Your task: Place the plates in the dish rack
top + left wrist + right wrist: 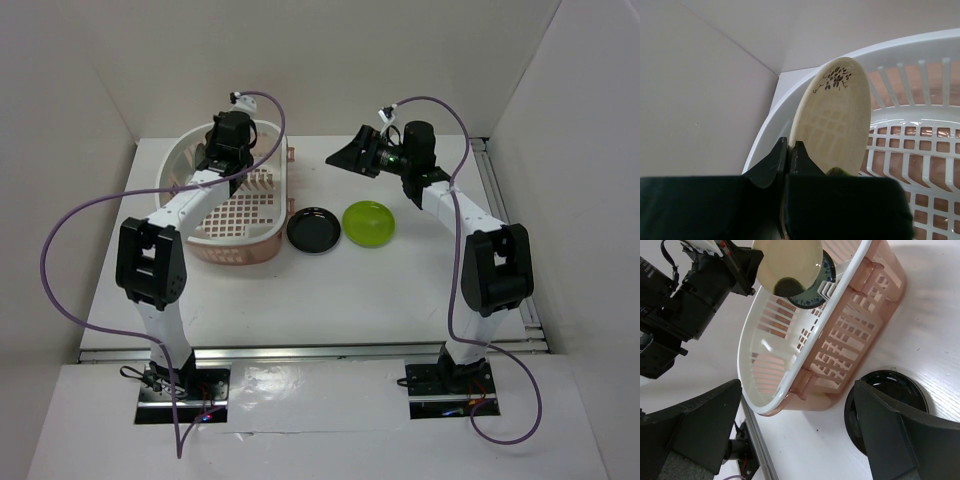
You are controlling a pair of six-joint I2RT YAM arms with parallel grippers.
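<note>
Cream-beige and glossy, the plate with a small dark floral sprig [832, 115] stands upright on edge inside the far end of the pale pink dish rack [920, 45]. The left gripper [788, 159] holds it, with its two black jaws pinched onto the plate's lower rim. The sprig sits at the top of the plate's face, and the white lattice floor of the rack reflects in the glaze.

In the right wrist view, the teal-blue plate [816, 287] stands on edge in the rack just behind the cream one. Most of it is covered by the cream one, so whether the two touch cannot be told.

The other two plates lie flat on the white table [330, 300], to the right of the rack. The black plate [313, 230] is just beside the rack's wall. The lime green plate [368, 222] is next to the black plate on its right, and their rims are close together.

The right gripper [348, 155] hangs in the air beyond these two plates, pointing toward the rack. Its jaws are spread wide apart and hold nothing. The left arm reaches over the rack from the near left.
</note>
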